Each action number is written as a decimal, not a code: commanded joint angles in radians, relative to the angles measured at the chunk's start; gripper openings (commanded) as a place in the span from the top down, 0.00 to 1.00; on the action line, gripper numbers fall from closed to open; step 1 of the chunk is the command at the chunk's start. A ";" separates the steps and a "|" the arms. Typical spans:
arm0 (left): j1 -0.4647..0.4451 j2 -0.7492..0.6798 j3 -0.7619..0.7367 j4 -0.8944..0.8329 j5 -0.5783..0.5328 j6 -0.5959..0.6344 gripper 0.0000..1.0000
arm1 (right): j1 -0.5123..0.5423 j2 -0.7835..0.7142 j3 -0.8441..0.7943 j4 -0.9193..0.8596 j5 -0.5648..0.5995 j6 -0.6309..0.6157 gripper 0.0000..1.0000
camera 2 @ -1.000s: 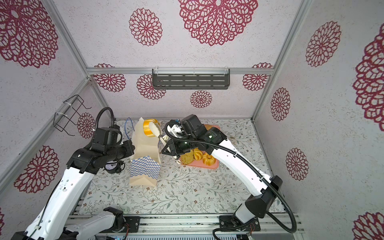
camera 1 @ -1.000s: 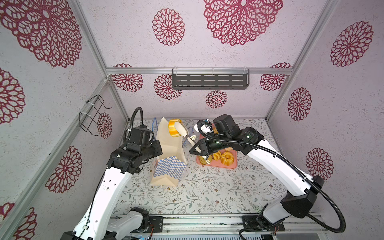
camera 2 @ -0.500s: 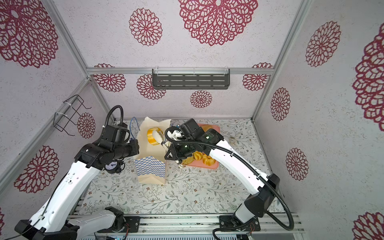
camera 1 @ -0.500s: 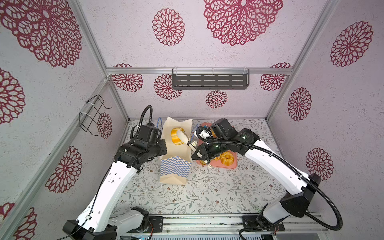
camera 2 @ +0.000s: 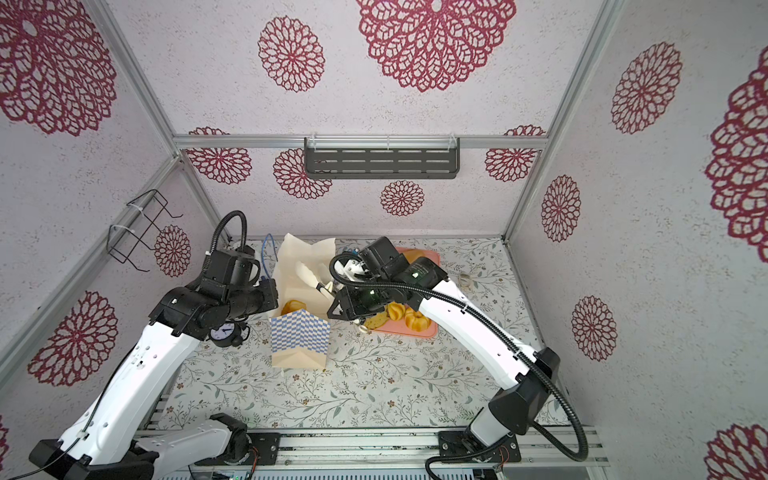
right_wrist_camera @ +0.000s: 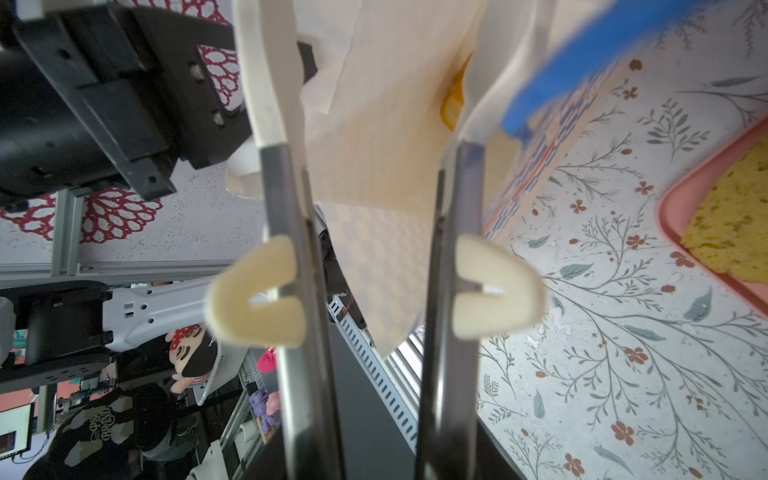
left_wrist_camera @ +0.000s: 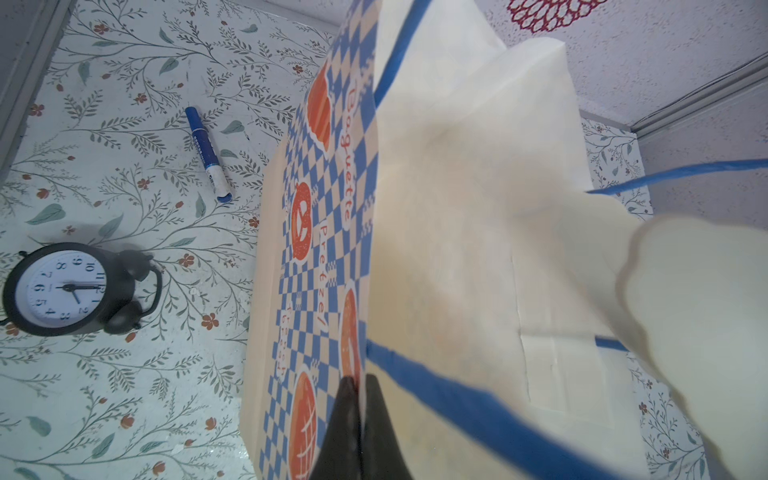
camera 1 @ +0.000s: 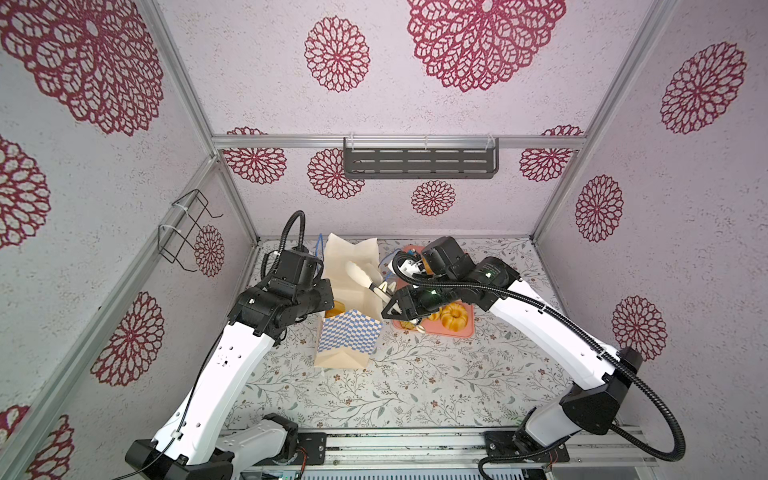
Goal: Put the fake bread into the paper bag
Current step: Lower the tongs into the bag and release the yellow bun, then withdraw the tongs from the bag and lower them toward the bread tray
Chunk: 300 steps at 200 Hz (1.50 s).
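The paper bag [camera 1: 349,332] stands upright. The left gripper [left_wrist_camera: 358,380] has its black jaws pressed together on the bag's rim, on the side away from the pink tray [camera 1: 461,331], and holds the mouth wide. The right gripper [camera 1: 390,312] hangs over that mouth from the opposite side. Its cream-tipped jaws are apart with nothing between them in the right wrist view, where the bag's inner paper, the tabletop and part of the tray also show. One piece of fake bread [camera 1: 334,309] lies down inside the bag, against the wall near the left gripper. The rest sits on the tray, just beside the bag on the right arm's side. The next pick therefore turns on this: the bread to fetch lies back and below the parted jaws, across the bag from the pinched rim. The right arm is much the nearer, since the left is taken up with the bag. Closest to the bag is the green-speckled slice [camera 2: 376,321], at the tray corner by the bag's base, and just beyond it from the bag sits a small curved roll, with the ridged ring bun [camera 1: 453,318] past that. The slice seems to lie flat with its long axis slanting away from the bag, but the right arm's wrist covers part of it in both top views, so I would not lean on that. The bun is round and should take the jaws from any side.
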 commanded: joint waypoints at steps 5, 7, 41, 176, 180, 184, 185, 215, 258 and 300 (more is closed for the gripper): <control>-0.008 -0.018 -0.007 0.025 -0.012 0.002 1.00 | -0.004 -0.030 0.071 0.025 0.017 -0.028 0.61; -0.009 -0.017 -0.008 0.025 -0.011 0.001 1.00 | -0.004 -0.031 0.075 0.024 0.020 -0.029 0.61; -0.009 -0.024 -0.025 0.034 -0.013 -0.007 1.00 | -0.028 -0.073 0.137 0.017 0.069 -0.038 0.63; -0.008 -0.019 -0.025 0.064 0.012 -0.009 1.00 | -0.408 -0.318 -0.304 -0.025 0.218 -0.079 0.66; -0.008 -0.018 -0.025 0.063 0.013 -0.009 1.00 | -0.413 -0.316 -0.326 -0.016 0.212 -0.079 0.66; -0.008 -0.020 -0.025 0.064 0.015 -0.009 1.00 | -0.419 -0.314 -0.346 -0.002 0.203 -0.079 0.66; -0.009 -0.020 -0.025 0.064 0.014 -0.009 1.00 | -0.420 -0.314 -0.351 0.002 0.200 -0.079 0.66; -0.008 -0.032 -0.028 0.062 0.014 -0.013 1.00 | -0.439 -0.276 -0.453 0.076 0.138 -0.070 0.66; -0.009 -0.041 -0.037 0.064 0.016 -0.021 1.00 | -0.437 -0.268 -0.580 0.092 0.109 -0.067 0.63; -0.008 -0.039 -0.033 0.075 0.018 -0.022 1.00 | -0.432 -0.328 -0.657 0.061 0.082 -0.054 0.60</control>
